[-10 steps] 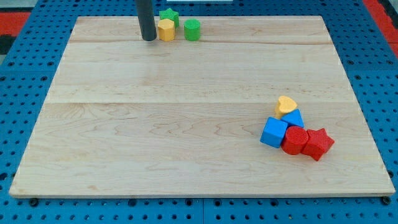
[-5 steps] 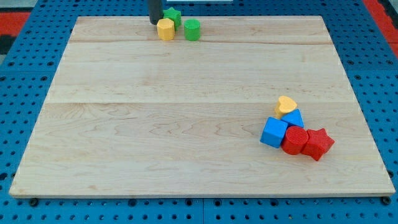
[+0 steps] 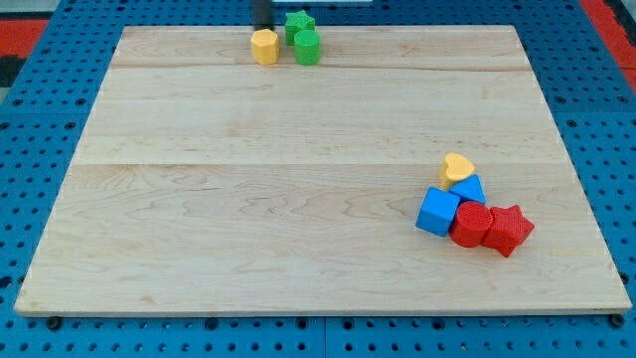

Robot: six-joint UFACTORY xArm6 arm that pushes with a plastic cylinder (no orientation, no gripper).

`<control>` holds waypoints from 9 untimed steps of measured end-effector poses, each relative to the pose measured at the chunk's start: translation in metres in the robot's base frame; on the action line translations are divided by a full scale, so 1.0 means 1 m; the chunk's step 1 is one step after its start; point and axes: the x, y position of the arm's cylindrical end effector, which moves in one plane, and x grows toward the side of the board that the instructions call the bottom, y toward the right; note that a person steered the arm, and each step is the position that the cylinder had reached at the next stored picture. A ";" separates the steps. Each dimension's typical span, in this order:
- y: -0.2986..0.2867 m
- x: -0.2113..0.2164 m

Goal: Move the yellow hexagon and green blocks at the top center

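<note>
A: As the rod comes in from the view's top edge, where exactly is my tip?

B: It stands at the top edge of the wooden board, just above the yellow hexagon, very near it or touching; I cannot tell which. The green star is just to the right of the rod.

A: And the other green block?

B: The green cylinder is directly below the green star and seems to touch it. It stands just to the right of the yellow hexagon, with a small gap between them. All three are together at the top center of the board.

A: Does the arm hold anything? How open are the fingers?

B: There are no fingers on this arm. It ends in a plain dark rod, so nothing opens or closes, and it has hold of nothing.

A: What else lies on the board?

B: A cluster in the lower right part, well apart from the top group. The yellow heart is at the top of it, the small blue block just under it; its shape I cannot make out well. The blue cube is to the left, then the red cylinder and the red star to the right. They are pressed close together.
</note>
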 end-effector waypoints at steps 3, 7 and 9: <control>-0.042 0.068; 0.034 0.061; 0.076 0.085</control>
